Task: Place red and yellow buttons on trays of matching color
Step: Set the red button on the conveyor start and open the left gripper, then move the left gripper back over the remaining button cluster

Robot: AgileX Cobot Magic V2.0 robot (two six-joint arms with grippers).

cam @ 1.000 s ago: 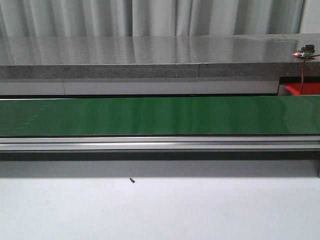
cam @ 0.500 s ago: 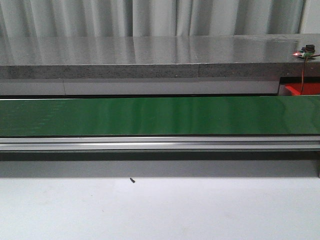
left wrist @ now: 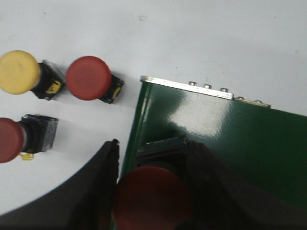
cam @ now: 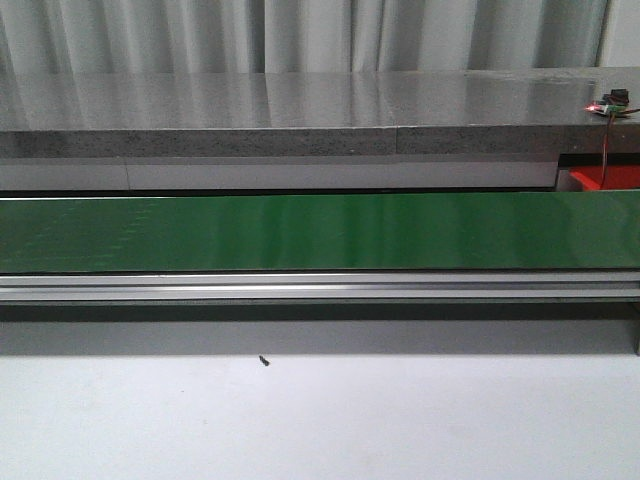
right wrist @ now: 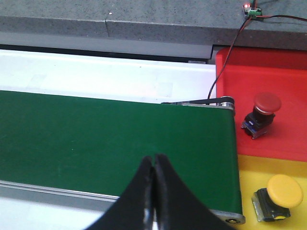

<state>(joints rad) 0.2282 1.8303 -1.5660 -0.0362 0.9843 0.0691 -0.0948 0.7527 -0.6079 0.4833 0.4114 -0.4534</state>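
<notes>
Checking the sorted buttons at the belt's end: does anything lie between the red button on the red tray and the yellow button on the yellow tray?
No. In the right wrist view only bare tray surface separates the red button from the yellow button.

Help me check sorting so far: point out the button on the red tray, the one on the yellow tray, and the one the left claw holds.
red button (right wrist: 266,102), right wrist view, cap
yellow button (right wrist: 284,190), right wrist view, cap
held red button (left wrist: 152,199), left wrist view, cap
</notes>
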